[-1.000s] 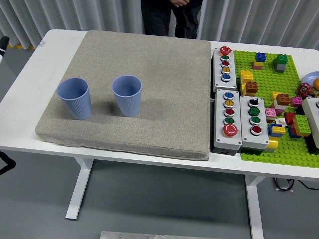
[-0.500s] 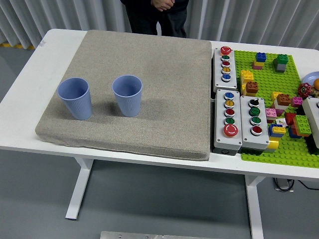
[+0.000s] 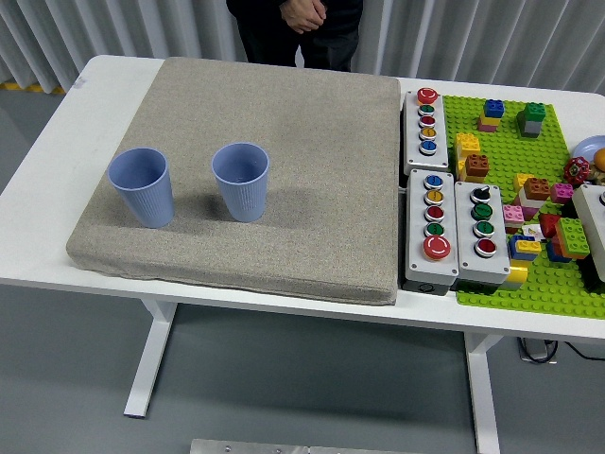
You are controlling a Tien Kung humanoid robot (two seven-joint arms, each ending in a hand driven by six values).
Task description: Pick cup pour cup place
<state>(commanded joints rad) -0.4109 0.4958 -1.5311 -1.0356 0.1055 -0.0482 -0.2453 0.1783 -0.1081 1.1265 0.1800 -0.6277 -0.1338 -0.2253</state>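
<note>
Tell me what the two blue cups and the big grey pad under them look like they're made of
Left cup and right cup: probably plastic, matte pale blue, judging by the fine vertical ribbing on the walls and the even colour; coated paper can't be ruled out. Grey pad: looks like woven fabric over a soft filling, given its speckled weave, rounded edges and visible thickness.
</note>
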